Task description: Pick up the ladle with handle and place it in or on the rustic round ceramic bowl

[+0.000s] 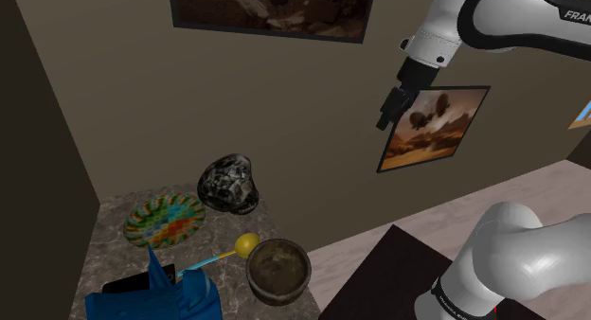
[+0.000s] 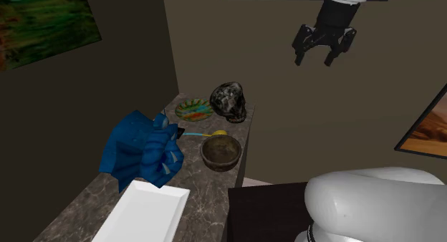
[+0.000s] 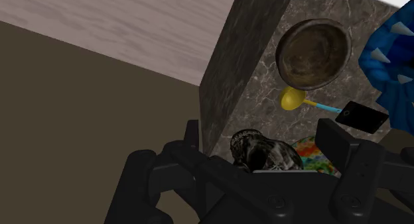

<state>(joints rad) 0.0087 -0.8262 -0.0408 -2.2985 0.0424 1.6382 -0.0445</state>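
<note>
A: Where is the gripper sitting right now?

B: It is hanging high beside the wall, well above the marble counter. Its black fingers are standing apart and nothing is lying between them.

A: And the ladle?

B: The ladle is lying flat on the counter. In the shoulder view it is sitting between seven and eight o'clock from the gripper, well apart from it. In the second exterior view it is sitting at about eight o'clock.

A: Which way is its long axis running?

B: In the shoulder view the yellow scoop is pointing toward two o'clock and the light-blue handle is trailing toward eight o'clock. The handle's tip is ending at a black flat slab beside the blue spiked figure.

A: And the bowl?

B: The brown round bowl is resting just beside the scoop, at about four o'clock from it in the shoulder view. Whether they are touching, I cannot tell.

A: So what is the coming move turning on?

B: In the wrist view the handle is running nearly along the line from one finger to the other. I am judging that the hand is going to need roughly a quarter turn, so the fingers are closing across the handle, plus a long descent. The blue figure is crowding the handle's far end, so a grasp nearer the scoop is looking safer.
</note>
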